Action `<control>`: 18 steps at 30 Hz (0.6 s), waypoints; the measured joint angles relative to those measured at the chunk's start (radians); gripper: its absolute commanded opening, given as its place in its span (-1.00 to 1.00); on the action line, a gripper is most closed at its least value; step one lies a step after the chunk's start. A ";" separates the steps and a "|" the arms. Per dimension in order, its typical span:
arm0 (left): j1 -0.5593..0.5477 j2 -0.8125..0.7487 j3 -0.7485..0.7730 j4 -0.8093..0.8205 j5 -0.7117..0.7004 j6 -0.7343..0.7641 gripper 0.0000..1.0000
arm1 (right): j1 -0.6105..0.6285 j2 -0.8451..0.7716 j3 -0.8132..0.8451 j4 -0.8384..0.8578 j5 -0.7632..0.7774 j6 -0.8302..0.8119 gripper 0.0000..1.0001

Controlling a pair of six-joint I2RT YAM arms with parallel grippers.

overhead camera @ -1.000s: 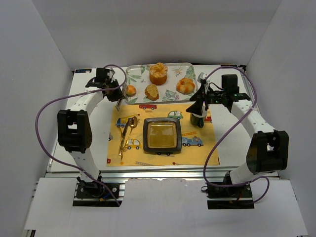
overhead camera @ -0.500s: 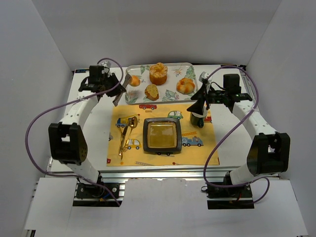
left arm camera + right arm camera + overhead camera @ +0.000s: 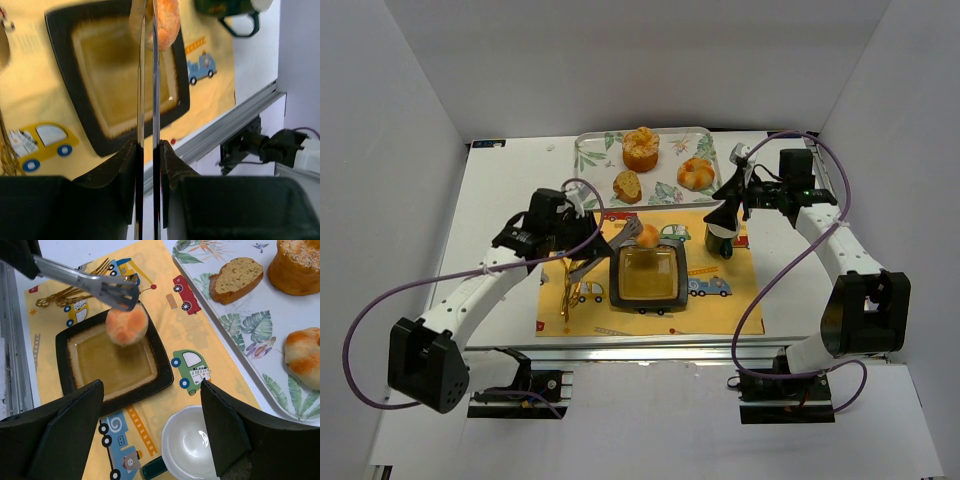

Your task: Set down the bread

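My left gripper is shut on a pair of metal tongs. The tongs pinch a small orange bread roll and hold it just above the far edge of the square dark plate on the yellow mat. In the left wrist view my gripper clamps the tong arms, with the roll at their tips over the plate. The right wrist view shows the roll, tongs and plate. My right gripper is open and empty above the cup.
A dark green cup with green handle stands on the mat right of the plate. A leaf-print tray at the back holds a bread slice, a muffin and a bun. Golden cutlery lies left of the plate.
My left arm has swung from the tray's left end over to the plate, carrying the roll in the tongs. The right arm has hardly moved.
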 measured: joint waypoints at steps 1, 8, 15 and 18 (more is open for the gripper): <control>-0.008 -0.014 -0.018 -0.010 0.001 -0.004 -0.88 | 0.000 0.000 0.000 0.000 0.000 0.000 0.65; -0.080 -0.002 -0.059 -0.045 -0.018 -0.013 -0.46 | 0.000 0.004 0.023 -0.002 -0.001 0.000 0.65; -0.108 0.031 -0.059 -0.072 -0.032 0.003 -0.25 | 0.000 0.004 0.023 -0.008 -0.001 0.000 0.65; -0.108 0.031 -0.049 -0.090 -0.040 0.011 -0.19 | 0.000 0.004 0.023 -0.008 -0.001 0.000 0.65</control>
